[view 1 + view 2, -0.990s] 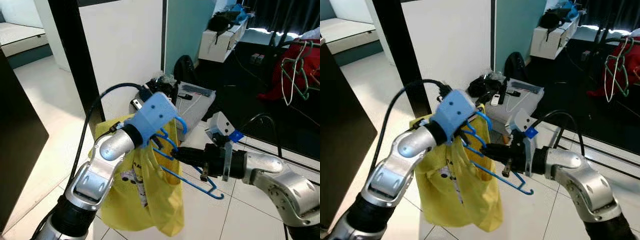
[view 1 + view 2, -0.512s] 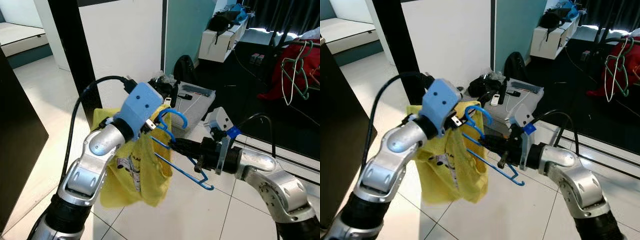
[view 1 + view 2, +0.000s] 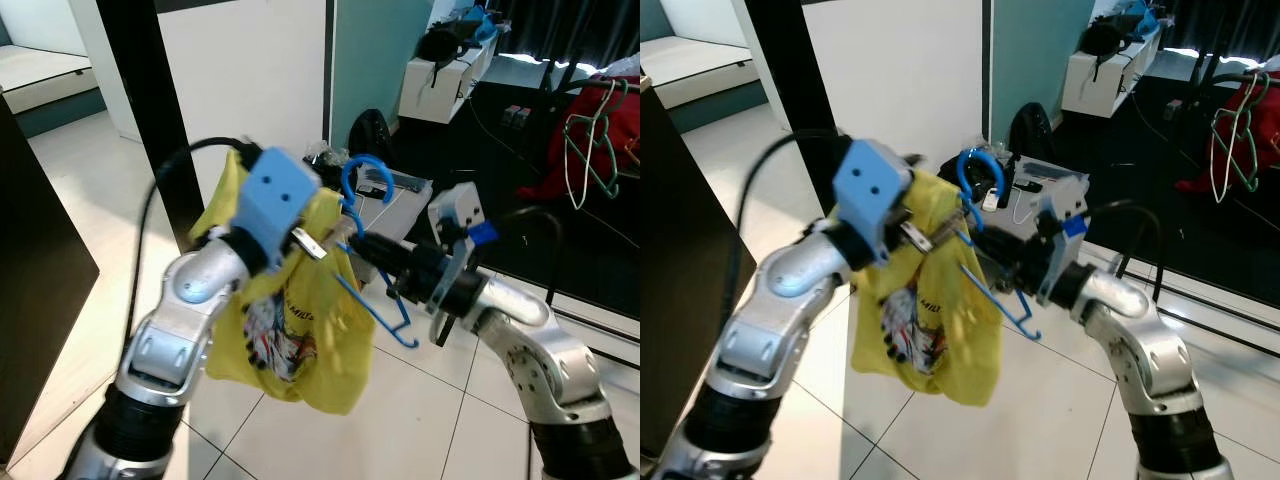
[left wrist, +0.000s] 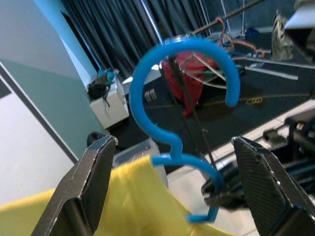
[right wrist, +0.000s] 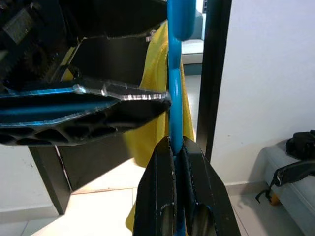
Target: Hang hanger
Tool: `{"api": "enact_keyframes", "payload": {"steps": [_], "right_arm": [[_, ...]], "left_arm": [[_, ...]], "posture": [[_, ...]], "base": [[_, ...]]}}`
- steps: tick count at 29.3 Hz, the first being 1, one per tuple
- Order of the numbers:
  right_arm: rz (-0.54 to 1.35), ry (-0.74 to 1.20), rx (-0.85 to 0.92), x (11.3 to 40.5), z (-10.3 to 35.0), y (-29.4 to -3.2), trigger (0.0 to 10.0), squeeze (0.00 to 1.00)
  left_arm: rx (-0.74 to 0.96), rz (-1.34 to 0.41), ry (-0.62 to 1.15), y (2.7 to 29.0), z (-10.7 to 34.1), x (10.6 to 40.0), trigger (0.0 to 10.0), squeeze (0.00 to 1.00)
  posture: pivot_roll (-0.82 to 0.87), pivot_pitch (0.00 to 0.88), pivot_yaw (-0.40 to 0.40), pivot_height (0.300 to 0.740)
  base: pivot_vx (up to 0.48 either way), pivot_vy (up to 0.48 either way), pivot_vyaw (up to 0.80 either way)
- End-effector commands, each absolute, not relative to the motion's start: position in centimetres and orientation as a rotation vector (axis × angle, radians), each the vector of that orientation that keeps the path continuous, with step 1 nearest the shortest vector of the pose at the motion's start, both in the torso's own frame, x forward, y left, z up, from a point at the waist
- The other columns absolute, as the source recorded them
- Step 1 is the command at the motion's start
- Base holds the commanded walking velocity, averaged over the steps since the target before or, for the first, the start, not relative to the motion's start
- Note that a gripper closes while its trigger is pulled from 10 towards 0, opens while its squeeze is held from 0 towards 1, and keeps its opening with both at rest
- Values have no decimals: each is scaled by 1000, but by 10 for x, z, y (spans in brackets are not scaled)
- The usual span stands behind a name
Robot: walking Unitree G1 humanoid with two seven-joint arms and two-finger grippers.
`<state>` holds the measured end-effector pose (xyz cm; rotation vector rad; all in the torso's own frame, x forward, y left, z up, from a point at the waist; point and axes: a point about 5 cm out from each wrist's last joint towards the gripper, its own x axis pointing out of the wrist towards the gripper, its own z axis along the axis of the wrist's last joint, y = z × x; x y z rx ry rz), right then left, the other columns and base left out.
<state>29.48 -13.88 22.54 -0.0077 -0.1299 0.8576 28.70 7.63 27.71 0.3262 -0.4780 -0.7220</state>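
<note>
Above the tiled floor (image 3: 420,420), between the two arms, a blue hanger (image 3: 372,262) carried a yellow shirt (image 3: 300,320) that drooped below the left arm. The right hand (image 3: 366,246) gripped the hanger's blue bar; in the right wrist view its fingers (image 5: 160,196) sat pressed together with the bar between them. The left hand (image 4: 172,191) was spread wide, its fingers (image 4: 93,182) standing either side of the hook (image 4: 182,83) without touching it, yellow cloth bunched beneath. The hook pointed upward, near the left wrist's blue camera housing (image 3: 275,195). Behind stood a white wall (image 3: 250,90) with a black post (image 3: 140,100). Farther back on the right, red clothing (image 3: 590,140) hung with pale wire hangers (image 3: 585,150).
</note>
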Motion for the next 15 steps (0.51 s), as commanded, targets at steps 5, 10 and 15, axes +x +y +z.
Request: {"api": "enact_keyframes", "payload": {"steps": [5,10,15], "right_arm": [[801,-221,78,301,241,-143,10000,0],[805,-249,122,301,248,-144,10000,0],[833,-298,188,299,264,-150,10000,0]], "left_arm": [[279,-683,-501,90,287,287,10000,1000],[276,-634,-493,95,285,288,10000,1000],[209,-404,-445,127,274,300,10000,0]], "posture": [[-48,0,37,740],[-50,0,35,740],[-50,0,32,740]], "base": [[0,0,0],[0,0,0],[0,0,0]]}}
